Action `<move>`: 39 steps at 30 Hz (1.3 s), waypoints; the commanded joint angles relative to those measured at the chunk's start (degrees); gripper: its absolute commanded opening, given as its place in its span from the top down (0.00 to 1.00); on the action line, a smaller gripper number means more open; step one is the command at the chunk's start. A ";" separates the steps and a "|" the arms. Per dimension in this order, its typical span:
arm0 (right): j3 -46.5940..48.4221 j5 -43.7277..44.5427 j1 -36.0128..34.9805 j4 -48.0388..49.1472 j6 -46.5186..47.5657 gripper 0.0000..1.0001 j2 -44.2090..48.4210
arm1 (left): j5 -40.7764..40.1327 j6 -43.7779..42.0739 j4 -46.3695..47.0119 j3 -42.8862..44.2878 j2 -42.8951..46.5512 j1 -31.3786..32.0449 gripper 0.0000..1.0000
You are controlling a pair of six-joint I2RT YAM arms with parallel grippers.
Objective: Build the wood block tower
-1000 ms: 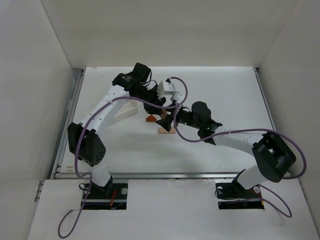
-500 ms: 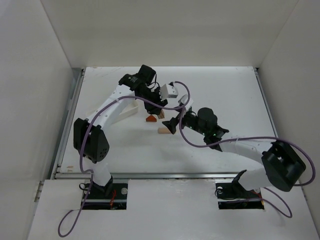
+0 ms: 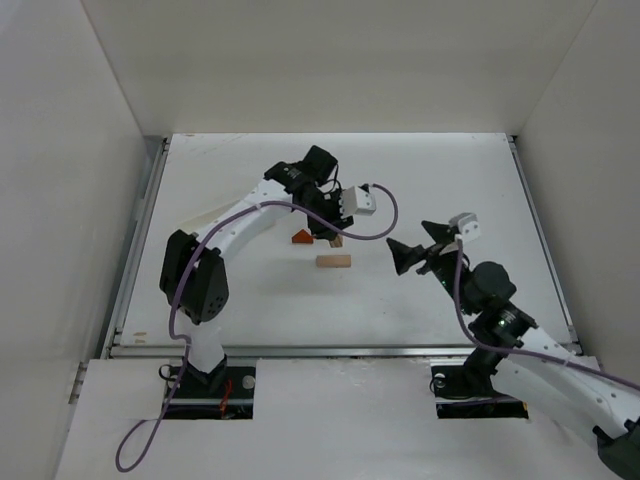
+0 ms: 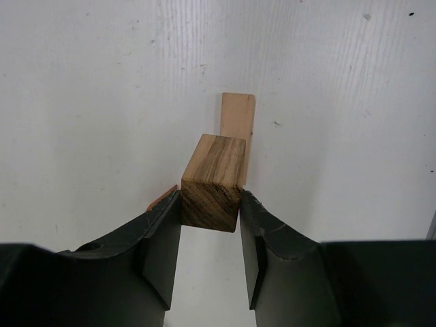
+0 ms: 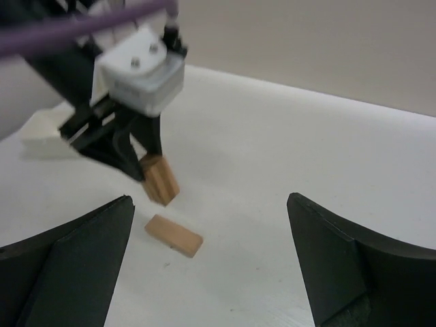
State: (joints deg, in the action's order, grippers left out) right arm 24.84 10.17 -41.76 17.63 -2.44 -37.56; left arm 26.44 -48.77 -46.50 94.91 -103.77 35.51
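Left end effector (image 4: 210,199) is clamped on a darker block (image 4: 212,187). One finger (image 4: 160,238) presses each side, and the end grain faces my wrist camera. From the right wrist view the block hangs tilted, its lower end well above the tabletop (image 3: 450,180). It doesn't touch down.

Right next to it, a pale bar (image 4: 238,126) lies flat. From my left wrist the held block covers the bar's near end. From the other side the two look just apart, with the bar a bit nearer my right arm.

On the block's other side is the reddish-brown triangular piece (image 3: 301,237). It's sitting on the tabletop just beside my left fingers, and only a sliver of it shows in the left wrist view.

So all three pieces are near the middle of the tabletop, close together, none on top of another as far as I can see.

Right end effector (image 3: 413,243) is spread wide with nothing in it. It's raised above the tabletop, well off to the right of the blocks and pointing back at them.
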 commanded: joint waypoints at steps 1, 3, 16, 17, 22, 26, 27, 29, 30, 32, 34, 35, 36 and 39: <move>0.47 13.27 -0.61 -6.10 -5.98 0.00 6.42 | -1.64 0.87 2.64 -0.87 -1.34 1.84 1.00; 1.26 20.30 -0.61 -9.97 -8.01 0.00 8.81 | -3.22 0.87 2.64 -0.26 -2.14 2.73 1.00; 2.84 38.06 -0.61 -17.71 -16.45 0.00 8.65 | -13.42 7.54 7.19 -5.08 -1.97 7.29 1.00; 3.37 38.86 -0.61 -18.50 -17.42 0.00 7.86 | -13.43 7.55 7.91 -5.96 -1.97 7.30 1.00; 4.51 39.66 -0.61 -18.51 -18.83 0.00 4.61 | -13.43 8.70 12.04 -12.19 0.32 7.82 1.00; 4.52 38.26 -0.08 -18.51 -18.83 0.00 5.12 | -14.04 9.22 14.32 -12.74 2.16 7.82 1.00; 4.52 38.25 -0.08 -18.51 -18.83 0.00 5.13 | -14.04 9.22 14.33 -12.74 2.86 7.82 1.00; 3.99 37.64 -0.08 -18.51 -18.83 0.00 5.74 | -14.57 8.70 14.95 -12.13 3.39 7.82 1.00; 3.99 37.12 -0.08 -18.51 -18.83 0.00 5.74 | -14.57 7.91 14.95 -12.12 3.39 7.82 1.00; 3.99 37.11 -0.08 -18.51 -18.83 0.00 6.27 | -14.57 7.30 14.33 -11.59 3.39 8.35 1.00; 3.46 37.11 -0.08 -18.51 -18.83 0.00 6.27 | -13.96 6.76 12.93 -11.07 3.39 8.35 1.00; 3.46 37.11 -0.08 -18.51 -18.31 0.00 6.79 | -13.96 5.72 12.93 -11.07 3.39 8.35 1.00; 3.46 37.11 -0.08 -18.51 -18.31 0.00 6.80 | -13.35 4.92 12.93 -12.20 4.09 8.35 1.00; 2.94 36.50 -0.08 -18.51 -17.78 0.00 6.80 | -12.81 2.98 12.93 -12.91 4.80 8.97 1.00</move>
State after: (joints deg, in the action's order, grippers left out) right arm 26.61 47.46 -41.69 -1.30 -20.73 -31.44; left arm 12.40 -43.35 -32.97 82.24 -103.07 43.83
